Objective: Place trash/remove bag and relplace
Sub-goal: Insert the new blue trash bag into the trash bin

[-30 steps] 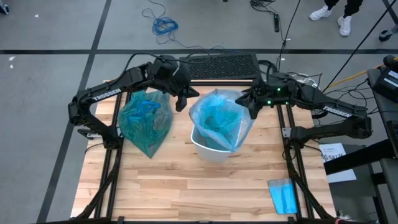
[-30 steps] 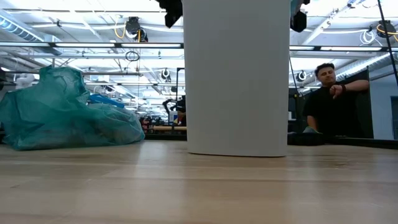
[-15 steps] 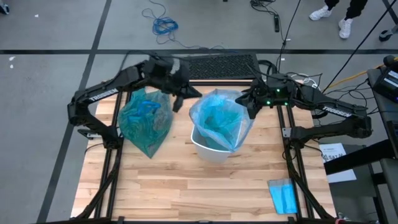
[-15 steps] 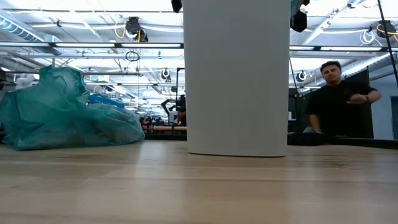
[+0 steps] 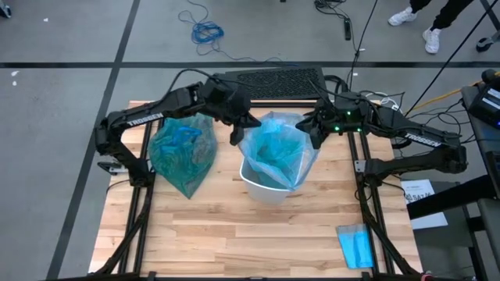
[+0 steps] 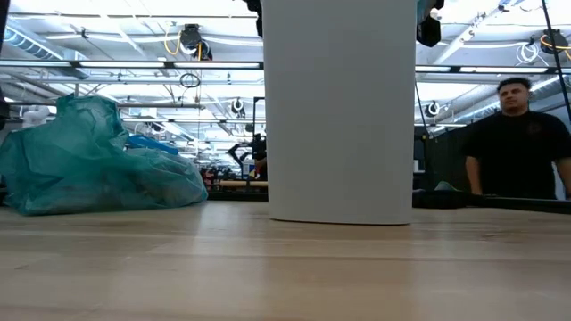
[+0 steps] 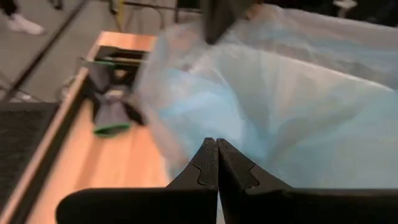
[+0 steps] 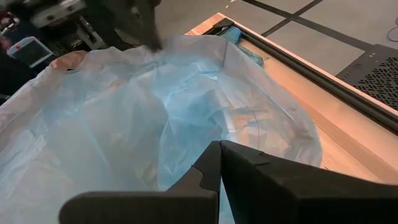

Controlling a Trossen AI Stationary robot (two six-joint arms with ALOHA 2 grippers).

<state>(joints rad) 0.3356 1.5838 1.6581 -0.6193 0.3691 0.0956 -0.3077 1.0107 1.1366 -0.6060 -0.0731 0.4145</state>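
Note:
A pale sky-blue plastic bag point(image 5: 275, 148) lines the white bin point(image 5: 266, 191) at mid-table, its mouth puffed up above the rim. The teal-green bag point(image 5: 183, 156) lies bulging on the table left of the bin, also low on the left in the low view point(image 6: 89, 169). No loose trash shows. My left gripper point(image 5: 234, 139) is shut beside the pale bag's left rim. My right gripper point(image 5: 314, 136) is shut at its right rim. My left gripper point(image 7: 217, 142) has its shut tips right at the pale bag's left side point(image 7: 186, 124); whether they touch the plastic I cannot tell. My right gripper point(image 8: 219, 144) is shut on the pale bag's rim at its right side point(image 8: 186, 168), coming level from the table's right. The bag stays seated in the bin, its rim raised toward the fingers.
A small folded blue sheet point(image 5: 355, 246) lies near the table's near right corner. A black mat point(image 5: 277, 82) sits at the far edge behind the bin. A person point(image 6: 517, 152) stands beyond the table in the low view. Bare wood lies along the near side.
My left gripper has swung from above the teal bag's far right corner toward the right, ending at the pale bag's left rim. The right gripper, both bags and the bin have kept still. The person in the background has moved right.

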